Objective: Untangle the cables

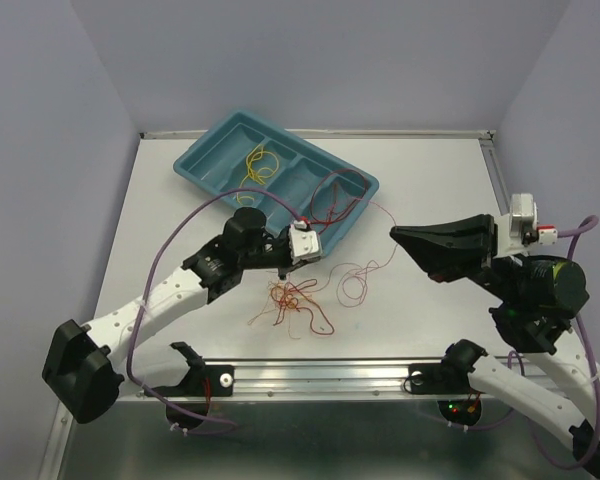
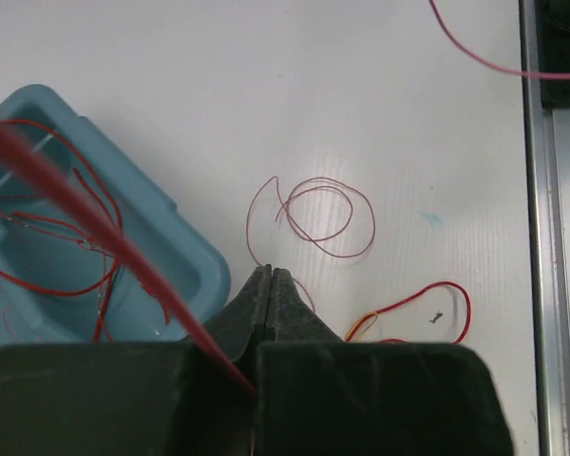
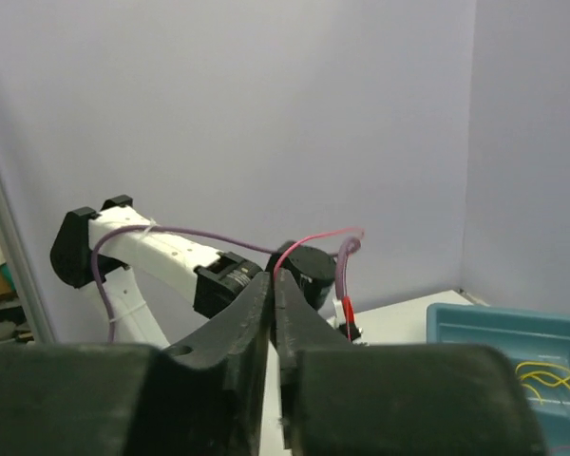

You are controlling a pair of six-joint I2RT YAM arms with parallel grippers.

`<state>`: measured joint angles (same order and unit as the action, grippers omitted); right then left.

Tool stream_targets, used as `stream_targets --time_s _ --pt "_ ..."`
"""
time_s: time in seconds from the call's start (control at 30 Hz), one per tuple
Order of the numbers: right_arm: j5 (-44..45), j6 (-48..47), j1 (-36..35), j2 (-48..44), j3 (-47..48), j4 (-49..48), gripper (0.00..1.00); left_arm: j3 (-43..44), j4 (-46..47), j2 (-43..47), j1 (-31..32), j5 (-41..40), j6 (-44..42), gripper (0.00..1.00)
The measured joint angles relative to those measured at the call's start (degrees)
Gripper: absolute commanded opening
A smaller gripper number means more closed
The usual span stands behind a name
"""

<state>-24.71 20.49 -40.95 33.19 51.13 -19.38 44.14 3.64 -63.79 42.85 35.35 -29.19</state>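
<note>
Left gripper (image 1: pixel 284 268), at the centre of the overhead view, points down at the table (image 1: pixel 430 180) right above the tangle of red and orange cables (image 1: pixel 295 300). Its arm reaches in from the lower left with the wrist bent downward. At right, the right gripper (image 1: pixel 395 234) is raised and level, pointing left, and a thin red cable (image 1: pixel 380 262) trails from its tip to loose loops below. The blue tray (image 1: pixel 195 160) at upper centre holds yellow cables (image 1: pixel 260 165) in one compartment and red cables (image 1: pixel 340 195) in another.

From the left wrist, the left gripper (image 2: pixel 269 274) has its jaws pressed together. A faint looped strand (image 2: pixel 318 218) runs up to the tips, but whether it is pinched cannot be told. The tray (image 2: pixel 195 256) corner lies at lower left.

From the right wrist, the right gripper (image 3: pixel 275 277) is all but closed, nipping the thin red cable (image 3: pixel 313 237), which arcs up and right. Behind it stand the left arm (image 3: pixel 161 252) and, at lower right, the tray (image 3: pixel 475 318).
</note>
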Motion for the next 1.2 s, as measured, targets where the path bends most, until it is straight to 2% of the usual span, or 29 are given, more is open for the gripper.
stream_targets --time_s 0.1,0.27,0.37,0.4,0.5,0.57,0.67,0.8,1.03,1.2 --pt "1.57 -1.09 0.0 1.27 -1.14 0.09 0.2 4.79 -2.73 0.26 -0.63 -1.2 1.36 0.0" --pt "4.74 -2.62 0.0 5.03 -4.33 0.81 0.2 16.74 -9.05 0.76 -1.22 -8.92 3.85 0.0" --pt "6.27 -2.91 0.0 8.17 -4.72 0.96 0.39 26.23 -11.63 -0.7 -5.03 -12.41 5.79 0.0" --pt "6.62 -2.82 0.0 9.55 -4.72 0.9 0.56 28.55 -12.22 -1.05 -6.62 -13.49 6.43 0.0" --pt "7.45 -2.75 0.0 12.94 -4.72 0.92 0.71 34.07 -13.97 -2.01 -10.08 -17.2 8.17 0.0" --pt "7.65 -2.6 0.0 14.43 -4.72 0.81 0.76 37.13 -15.32 -2.6 -11.02 -19.52 8.94 0.0" --pt "7.82 -2.54 0.0 16.04 -5.05 0.46 0.78 41.59 -16.98 -4.22 -11.91 -22.67 9.35 0.0" --pt "7.98 -2.54 0.0 17.25 -6.32 -1.11 0.85 47.45 -18.16 -7.23 -13.09 -25.94 9.33 0.0" --pt "6.78 -2.25 0.0 24.52 -7.74 -2.54 0.86 57.83 -19.5 -13.73 -14.08 -31.32 8.68 0.0" --pt "6.62 -2.03 0.0 25.73 -8.66 -2.45 0.86 65.13 -20.0 -19.02 -14.51 -34.56 7.21 0.0"
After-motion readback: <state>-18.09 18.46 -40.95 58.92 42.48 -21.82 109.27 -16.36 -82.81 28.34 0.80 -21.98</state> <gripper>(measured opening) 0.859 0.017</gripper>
